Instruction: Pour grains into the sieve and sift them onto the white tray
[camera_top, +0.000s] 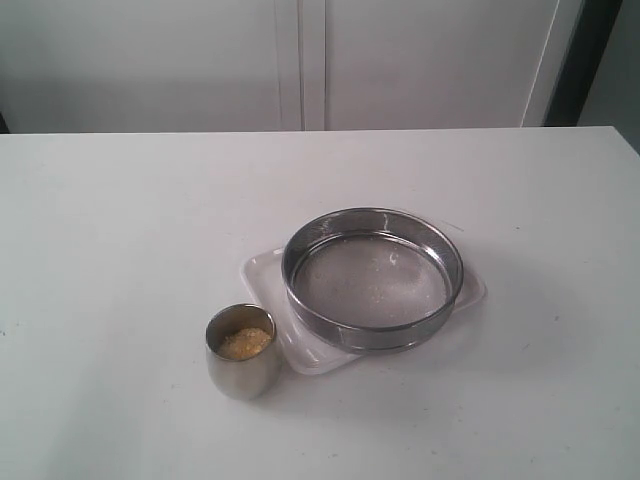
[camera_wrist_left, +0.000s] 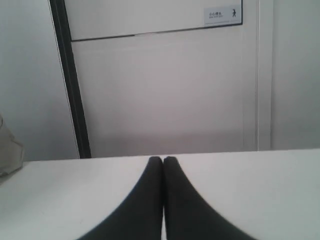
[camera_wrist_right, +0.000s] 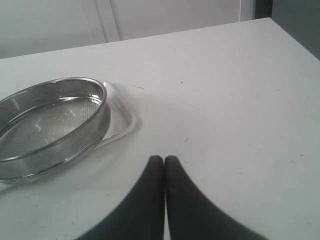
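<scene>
**White tabletop station: sieve sitting on tray, both claws closed and holding nothing**

Pale panelled wall (camera_top: 150, 60) is running behind the sieve, beyond the far edge of the white table (camera_top: 120, 220), which is carrying every item observed.

The white tray (camera_top: 262, 268) is lying flat on the table directly under the sieve (camera_top: 380, 338). It is set at an angle, with its rounded corners showing out past the sieve's rim. The sieve is sitting upright on the tray, with its steel rim up and its mesh bottom facing the tray. A few pale specks are showing on the mesh; whether they are grains cannot be told.

The right gripper (camera_wrist_right: 163, 160) is pointing across bare tabletop, apart from the sieve and touching neither it nor the tray. Its two black fingers are pressing together tip to tip with nothing between them. The left gripper (camera_wrist_left: 163, 160) is showing the same condition: fingers together, nothing held, bare table beneath and the wall ahead. Its position relative to the sieve cannot be told from its own camera.

A steel cup (camera_top: 240, 375) is standing upright on the table just beside the sieve, to the near left of it in the exterior view. It is sitting close against the tray's near corner, and contact with the tray cannot be confirmed. The grains (camera_top: 245, 343) are lying inside this cup as a small yellow-golden heap below its lip, outside the sieve and off the tray.
</scene>
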